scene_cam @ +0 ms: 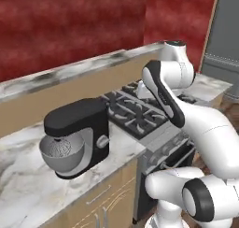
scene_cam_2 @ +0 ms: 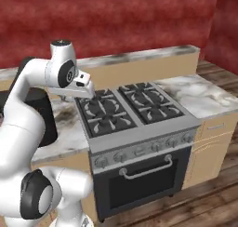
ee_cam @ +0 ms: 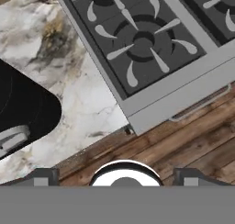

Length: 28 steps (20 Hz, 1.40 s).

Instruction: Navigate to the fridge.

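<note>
Since the base was parked at the stove, here's the rundown:

Fridge: a slice of the fridge [scene_cam: 227, 40] sat at the upper right edge of the left base view, grey with a light wood surround, well apart from the robot, past the far end of the counter [scene_cam: 28, 185].
Step in hand: driving over there, barely started I'd say.
Doing it well: I'd swing right along the wood floor [ee_cam: 183, 140], keep clear of the oven handle [scene_cam_2: 145, 167], and stop square to the fridge door.
Gripper: the gripper [ee_cam: 115, 178] hung over the counter edge holding nothing; honestly couldn't tell if the fingers were apart or together.
Count: one stand mixer [scene_cam: 77, 137], one stove [scene_cam_2: 132, 110], four burners, one oven handle, one fridge.
</note>
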Tool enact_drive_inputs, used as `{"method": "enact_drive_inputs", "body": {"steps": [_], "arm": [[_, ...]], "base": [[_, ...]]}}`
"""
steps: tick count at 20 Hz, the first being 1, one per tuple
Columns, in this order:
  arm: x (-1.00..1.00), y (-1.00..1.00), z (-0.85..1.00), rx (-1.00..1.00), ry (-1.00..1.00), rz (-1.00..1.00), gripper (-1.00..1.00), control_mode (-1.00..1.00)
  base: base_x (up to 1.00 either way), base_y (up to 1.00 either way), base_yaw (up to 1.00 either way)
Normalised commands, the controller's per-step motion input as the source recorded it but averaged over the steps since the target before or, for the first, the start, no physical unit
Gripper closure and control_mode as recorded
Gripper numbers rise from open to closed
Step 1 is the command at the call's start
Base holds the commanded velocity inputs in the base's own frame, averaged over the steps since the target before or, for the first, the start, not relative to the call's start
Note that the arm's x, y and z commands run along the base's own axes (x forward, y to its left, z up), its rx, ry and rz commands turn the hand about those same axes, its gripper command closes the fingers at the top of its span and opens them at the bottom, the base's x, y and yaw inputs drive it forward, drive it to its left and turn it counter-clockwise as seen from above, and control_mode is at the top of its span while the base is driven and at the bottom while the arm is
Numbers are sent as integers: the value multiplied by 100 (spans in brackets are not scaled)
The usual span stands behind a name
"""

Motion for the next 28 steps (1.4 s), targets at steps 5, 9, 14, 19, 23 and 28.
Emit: {"method": "enact_drive_inputs", "body": {"steps": [5, 9, 14, 19, 23, 28], "arm": [[0, 0, 0, 0, 0, 0, -100, 100], [0, 0, 0, 0, 0, 0, -100, 100], [0, 0, 0, 0, 0, 0, -100, 100], [0, 0, 0, 0, 0, 0, -100, 100], [0, 0, 0, 0, 0, 0, -100, 100], [0, 0, 0, 0, 0, 0, -100, 100]], "base": [[7, -70, -53], [19, -63, -58], [23, -76, -59], [46, -83, -59], [60, -91, -53], [60, -29, -36]]}}
